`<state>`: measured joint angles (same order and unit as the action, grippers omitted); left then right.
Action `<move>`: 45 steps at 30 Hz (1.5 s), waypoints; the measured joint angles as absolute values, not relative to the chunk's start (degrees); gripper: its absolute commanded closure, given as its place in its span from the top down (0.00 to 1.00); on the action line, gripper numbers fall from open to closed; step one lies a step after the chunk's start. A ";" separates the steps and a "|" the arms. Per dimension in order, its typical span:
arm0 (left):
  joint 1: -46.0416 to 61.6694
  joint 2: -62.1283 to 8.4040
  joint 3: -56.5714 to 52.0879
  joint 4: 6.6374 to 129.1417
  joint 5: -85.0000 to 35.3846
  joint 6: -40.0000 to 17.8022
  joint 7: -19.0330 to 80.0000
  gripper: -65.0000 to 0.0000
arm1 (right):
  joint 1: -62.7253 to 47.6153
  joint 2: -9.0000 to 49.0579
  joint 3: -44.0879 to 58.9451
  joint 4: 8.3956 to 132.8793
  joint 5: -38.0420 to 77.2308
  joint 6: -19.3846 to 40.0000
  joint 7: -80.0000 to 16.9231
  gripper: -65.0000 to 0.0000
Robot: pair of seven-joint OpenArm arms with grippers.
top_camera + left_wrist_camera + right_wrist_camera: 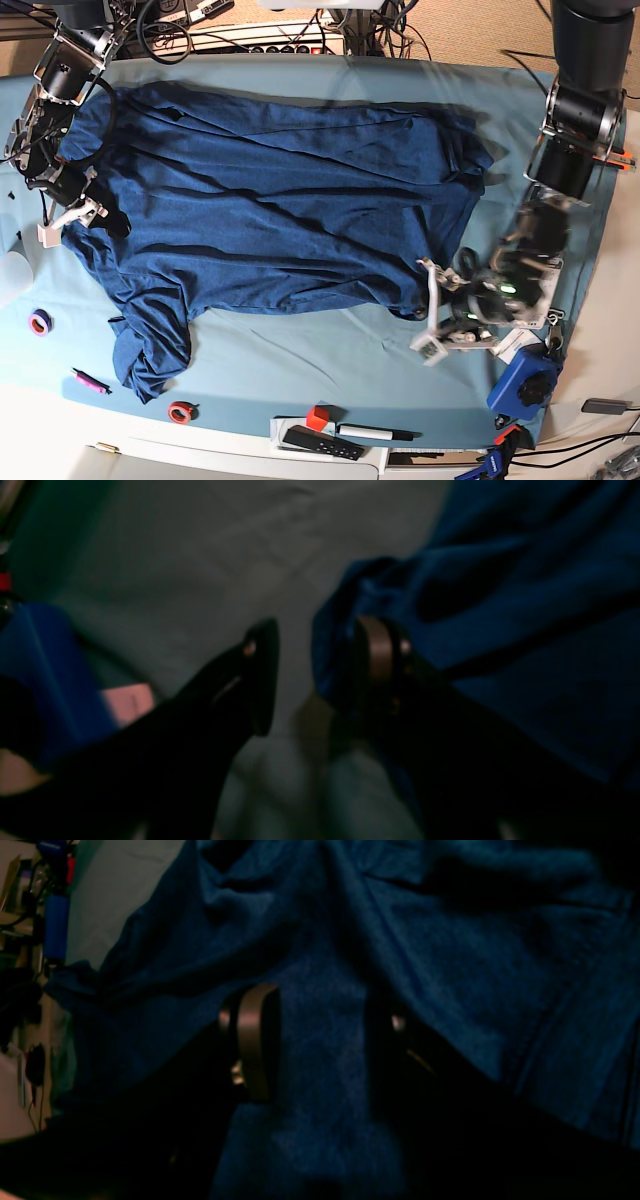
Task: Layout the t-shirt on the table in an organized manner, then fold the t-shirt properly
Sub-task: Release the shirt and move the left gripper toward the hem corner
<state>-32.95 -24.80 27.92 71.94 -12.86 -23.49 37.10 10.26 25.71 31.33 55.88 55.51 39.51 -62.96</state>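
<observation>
The dark blue t-shirt lies spread and wrinkled across the teal table, with one sleeve trailing toward the front left. My left gripper stands open at the shirt's lower right corner. In the left wrist view the t-shirt's edge drapes against one of its fingers, and bare table shows in the gap of the left gripper. My right gripper is at the shirt's left edge. In its wrist view, the right gripper is open, with the t-shirt filling the space between the fingers.
Along the front edge lie a purple tape roll, a pink marker, a red tape roll, a red cube, a black remote and a pen. A blue object sits front right. Cables run behind the table.
</observation>
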 measured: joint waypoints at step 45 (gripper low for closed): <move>-45.43 -23.31 38.15 49.74 -11.42 -10.48 33.34 0.36 | 10.26 25.71 31.33 55.90 54.65 39.51 -62.28 0.41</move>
<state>-45.43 -23.31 38.15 49.74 -11.42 -10.48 33.34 10.26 25.71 31.33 55.90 54.65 39.51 -62.28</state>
